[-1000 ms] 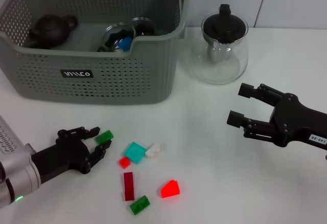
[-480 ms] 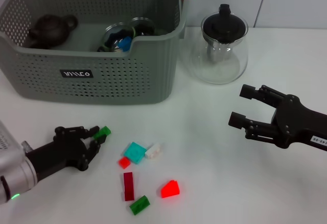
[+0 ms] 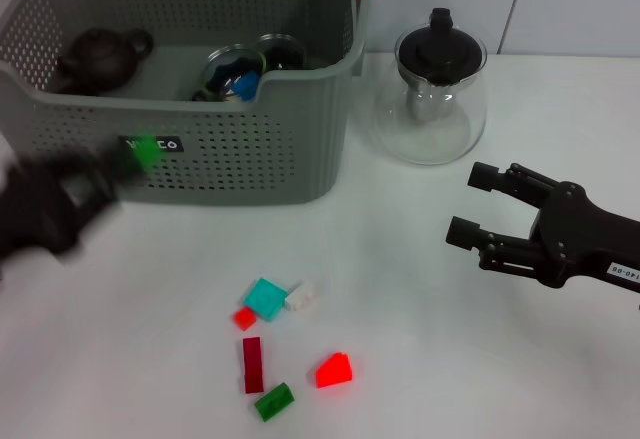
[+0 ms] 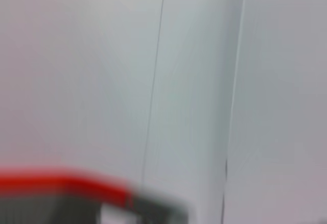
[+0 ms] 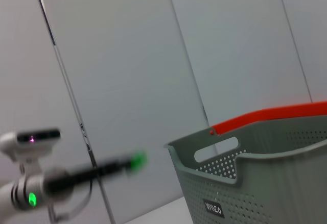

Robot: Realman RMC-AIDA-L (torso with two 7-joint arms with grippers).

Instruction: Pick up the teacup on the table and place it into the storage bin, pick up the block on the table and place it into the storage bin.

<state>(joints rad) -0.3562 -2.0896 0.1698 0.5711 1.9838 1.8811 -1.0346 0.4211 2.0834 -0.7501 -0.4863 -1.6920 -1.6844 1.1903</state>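
My left gripper is lifted off the table in front of the storage bin, blurred by motion and shut on a small green block. The right wrist view shows that same green block at the tip of the blurred left arm, beside the bin. Inside the bin lie a glass teacup and a second glass cup. Over the table at the right, my right gripper hovers open and holds nothing.
Loose blocks lie on the table: teal, white, small red, dark red, green, bright red. A dark teapot sits in the bin. A glass teapot stands right of it.
My left gripper has risen quickly from the table with the green block, up and back to the bin's front wall. The right arm has held still.
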